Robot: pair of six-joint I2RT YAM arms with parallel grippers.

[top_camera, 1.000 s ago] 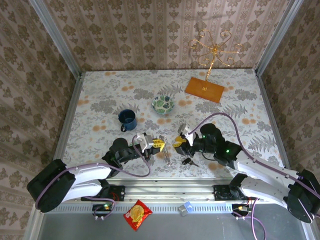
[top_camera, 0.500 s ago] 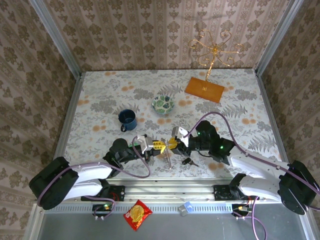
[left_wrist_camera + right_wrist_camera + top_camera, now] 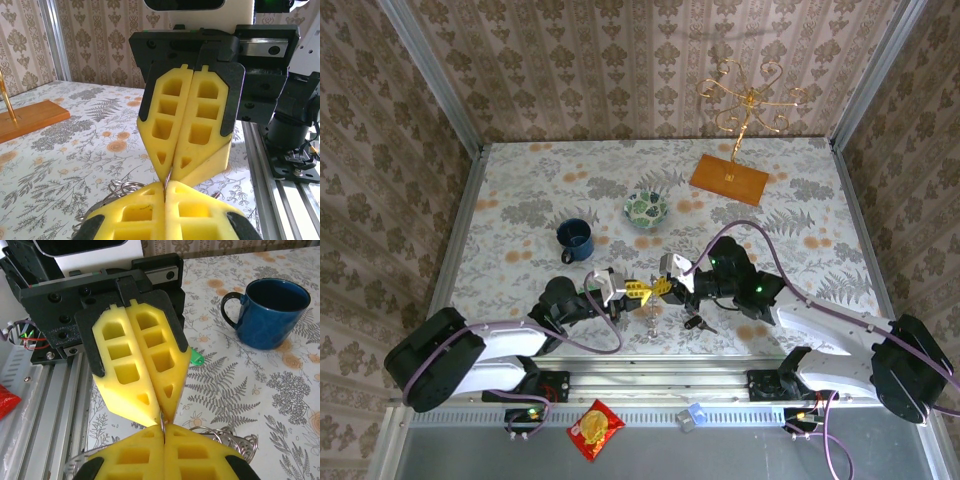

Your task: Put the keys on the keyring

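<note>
Top external view: the two arms reach toward each other near the front edge of the bench (image 3: 520,200), and the left end effector (image 3: 638,290) and the right end effector (image 3: 665,287) meet tip to tip. Just under that meeting point the keyring (image 3: 652,318) hangs down from the end effectors. The black-headed key (image 3: 696,322) lies flat on the bench just beside the ring, on its right, under the right arm's wrist.

From the left wrist, the left end effector (image 3: 165,187) has its yellow pads pressed together, with a thin strip of metal in the seam. The right end effector (image 3: 172,172) comes down from above, closed narrow on the same strip. Grey loops of the keyring (image 3: 125,186) curve out below to the left.

From the right wrist the picture mirrors: the right end effector (image 3: 163,429) and the left end effector (image 3: 162,415) both pinch the ring's edge, and more of the keyring (image 3: 245,442) shows at the lower right. The green-headed key (image 3: 196,358) peeks out behind the left pads, lying on the bench. The blue mug (image 3: 270,312) stands upright further back, well apart from the ring.
</note>
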